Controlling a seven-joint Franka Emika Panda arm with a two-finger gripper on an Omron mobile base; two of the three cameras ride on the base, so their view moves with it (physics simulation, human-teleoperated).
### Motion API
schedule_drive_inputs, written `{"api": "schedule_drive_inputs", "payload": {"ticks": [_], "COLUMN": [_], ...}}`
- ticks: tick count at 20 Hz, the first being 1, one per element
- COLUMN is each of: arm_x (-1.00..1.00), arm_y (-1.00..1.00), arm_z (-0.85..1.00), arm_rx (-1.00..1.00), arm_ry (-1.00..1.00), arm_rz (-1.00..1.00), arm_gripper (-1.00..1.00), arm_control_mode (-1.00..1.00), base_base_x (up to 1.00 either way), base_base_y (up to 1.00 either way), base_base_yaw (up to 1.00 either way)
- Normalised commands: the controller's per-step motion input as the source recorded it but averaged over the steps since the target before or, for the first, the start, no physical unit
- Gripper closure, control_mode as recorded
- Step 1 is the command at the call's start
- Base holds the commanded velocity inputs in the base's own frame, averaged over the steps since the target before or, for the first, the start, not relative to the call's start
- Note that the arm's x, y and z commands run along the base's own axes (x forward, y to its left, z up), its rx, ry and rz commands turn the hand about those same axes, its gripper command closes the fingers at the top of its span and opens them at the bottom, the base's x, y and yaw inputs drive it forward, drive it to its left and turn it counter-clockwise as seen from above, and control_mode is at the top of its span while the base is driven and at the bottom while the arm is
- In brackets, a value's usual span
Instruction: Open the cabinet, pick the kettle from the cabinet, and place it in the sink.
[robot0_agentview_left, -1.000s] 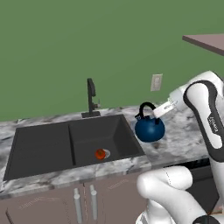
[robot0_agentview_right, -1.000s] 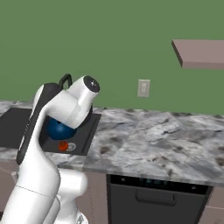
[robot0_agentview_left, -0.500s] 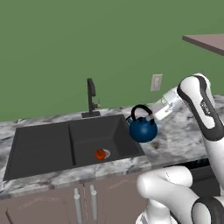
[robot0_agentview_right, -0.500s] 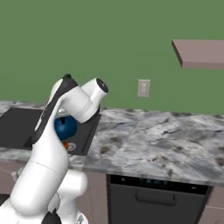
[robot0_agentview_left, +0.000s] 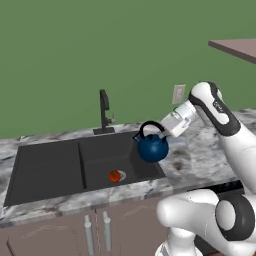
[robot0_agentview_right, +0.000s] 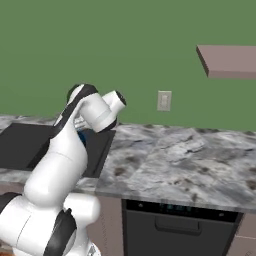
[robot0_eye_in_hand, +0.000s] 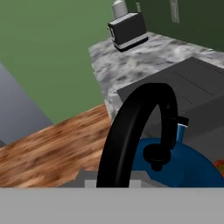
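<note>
The blue kettle (robot0_agentview_left: 152, 148) hangs by its thin black arched handle over the right basin of the matte-black sink (robot0_agentview_left: 46, 162). My gripper (robot0_agentview_left: 162, 128) is shut on the side of that handle. In the hand view the handle (robot0_eye_in_hand: 133, 127) arches close in front, with the lid knob (robot0_eye_in_hand: 157, 155) and the blue body (robot0_eye_in_hand: 186, 164) under it and the sink (robot0_eye_in_hand: 192, 85) beyond. A sliver of the kettle (robot0_agentview_right: 83, 138) shows behind the arm in the right base view. A mauve-brown corner of the cabinet (robot0_agentview_left: 236, 48) juts in at the upper right.
A small orange-red object (robot0_agentview_left: 115, 175) lies on the right basin's floor. The tall black faucet (robot0_agentview_left: 104, 114) stands behind the sink. Marble counter (robot0_agentview_right: 175, 155) runs to the right, above a dark dishwasher (robot0_agentview_right: 180, 225). A toaster (robot0_eye_in_hand: 127, 29) sits on the far counter.
The arm has carried the kettle leftward, from above the sink's right rim to over the right basin. The grip stays shut on the handle.
</note>
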Motion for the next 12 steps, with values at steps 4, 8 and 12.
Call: {"api": "schedule_drive_inputs", "payload": {"ticks": [4, 8, 12], "arm_x": [0.32, 0.36, 0.36], "arm_y": [0.11, 0.11, 0.09], "arm_z": [-0.27, -0.29, -0.28], "arm_rx": [0.00, 0.00, 0.00], "arm_ry": [0.00, 0.00, 0.00], "arm_rz": [0.15, 0.14, 0.13], "arm_gripper": [1.00, 1.00, 1.00], "arm_control_mode": [-1.00, -1.00, -1.00], "base_base_x": [0.00, 0.00, 0.00], "base_base_y": [0.00, 0.00, 0.00], "base_base_yaw": [0.00, 0.00, 0.00]}}
